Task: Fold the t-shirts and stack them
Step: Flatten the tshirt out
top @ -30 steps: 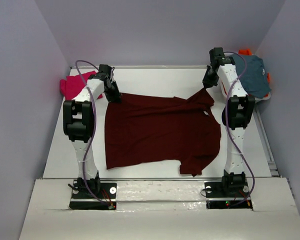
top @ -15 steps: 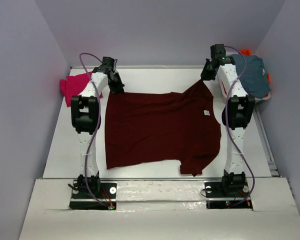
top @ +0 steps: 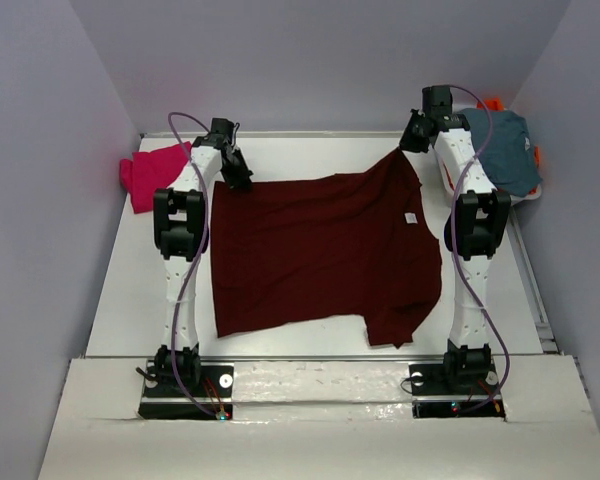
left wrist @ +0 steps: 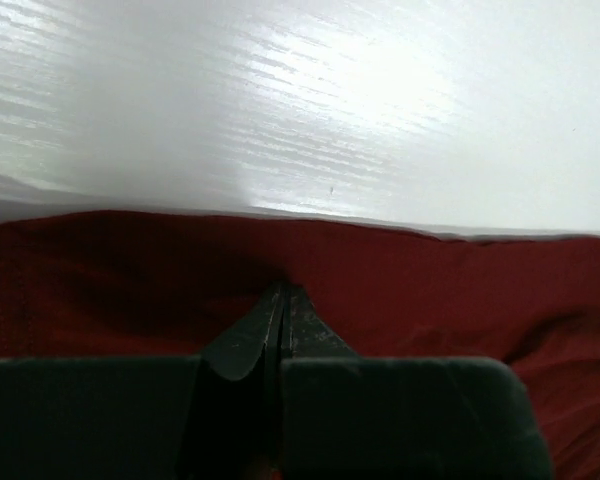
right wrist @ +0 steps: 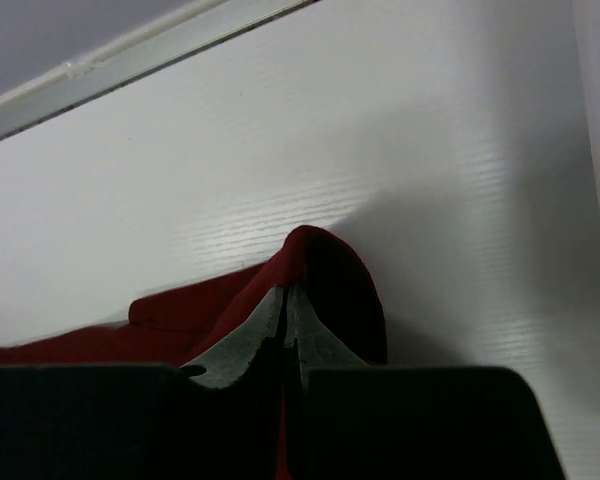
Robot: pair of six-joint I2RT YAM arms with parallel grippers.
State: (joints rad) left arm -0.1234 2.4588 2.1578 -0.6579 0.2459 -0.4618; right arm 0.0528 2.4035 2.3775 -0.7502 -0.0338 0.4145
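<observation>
Maroon shirt (top: 320, 255): large, short-sleeved, spread mostly flat over middle of table (top: 310, 150). Far-left corner pinched in left gripper (top: 242, 183), far-right corner in right gripper (top: 408, 148), raised into peak. Far hem taut between the two. Small white tag (top: 411, 217) showing near right side. One sleeve juts toward near edge, right of centre.
Pink shirt (top: 150, 172): crumpled heap, far-left corner.
Grey-blue shirt (top: 505, 150): bunched, far-right corner.
Orange garment (top: 491, 103): only slivers visible behind grey-blue shirt.
</observation>
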